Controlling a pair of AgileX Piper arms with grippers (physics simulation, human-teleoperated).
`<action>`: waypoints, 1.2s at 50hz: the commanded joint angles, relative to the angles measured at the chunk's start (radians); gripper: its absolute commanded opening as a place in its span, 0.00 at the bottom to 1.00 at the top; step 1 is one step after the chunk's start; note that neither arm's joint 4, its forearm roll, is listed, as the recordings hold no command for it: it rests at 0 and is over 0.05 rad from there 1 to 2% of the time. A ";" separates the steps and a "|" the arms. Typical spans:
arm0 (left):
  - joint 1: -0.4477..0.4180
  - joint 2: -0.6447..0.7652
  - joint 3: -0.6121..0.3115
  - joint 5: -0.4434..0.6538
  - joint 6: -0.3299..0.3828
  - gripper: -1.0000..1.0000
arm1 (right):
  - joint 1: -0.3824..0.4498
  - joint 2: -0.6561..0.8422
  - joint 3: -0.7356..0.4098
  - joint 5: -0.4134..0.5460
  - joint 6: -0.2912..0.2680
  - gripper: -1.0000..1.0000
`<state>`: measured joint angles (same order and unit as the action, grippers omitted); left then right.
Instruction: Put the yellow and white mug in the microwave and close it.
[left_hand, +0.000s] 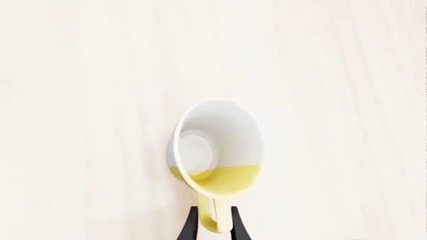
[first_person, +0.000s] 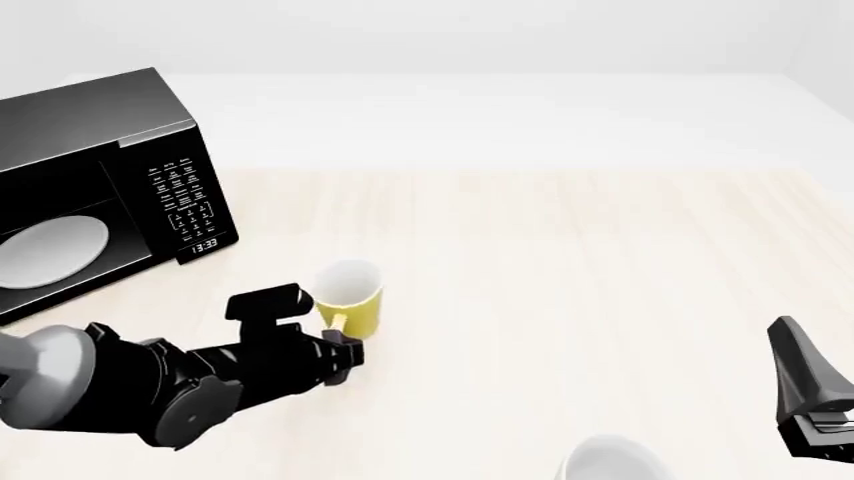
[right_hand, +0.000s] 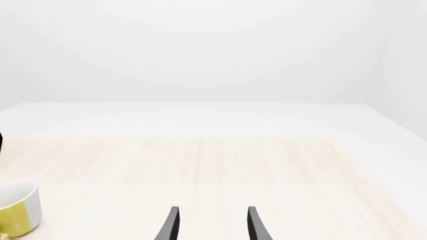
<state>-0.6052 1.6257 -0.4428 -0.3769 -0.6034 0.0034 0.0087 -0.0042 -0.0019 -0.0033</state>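
- Left gripper (left_hand: 213, 224) is down low over the pale wood desk (first_person: 574, 260), its two black fingers (left_hand: 189, 226) pinched in tight on either side of the yellow loop handle (left_hand: 212, 216).
- So the yellow and white mug (first_person: 350, 296) sits directly ahead of that gripper, held by the handle, white interior facing the wrist camera and a yellow band showing on the near wall.
- In the front view the mug looks upright on or just above the desk; I can't tell whether it is touching the desk.
- The microwave (first_person: 100, 190) stands beyond and to the left of the left gripper, well apart from it, door side open to view with the white turntable plate (first_person: 51, 250) visible inside and the clock lit under the keypad.
- Right gripper (right_hand: 210, 227) waits far off to the right, fingers parted with only bare desk between them, holding nothing.
- A rounded white cup (first_person: 611, 462) peeks in near the right gripper, to its left.
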 joint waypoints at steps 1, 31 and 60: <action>0.022 -0.085 0.017 0.032 0.052 0.00 | 0.000 0.000 0.000 0.000 0.000 1.00; 0.164 -0.541 0.077 0.221 0.279 0.00 | 0.000 0.000 0.000 0.000 0.000 1.00; 0.439 -0.925 0.135 0.446 0.301 0.00 | 0.000 0.000 0.000 0.000 0.000 1.00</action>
<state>-0.2630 0.8193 -0.3214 -0.0010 -0.3122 0.0034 0.0087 -0.0042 -0.0019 -0.0033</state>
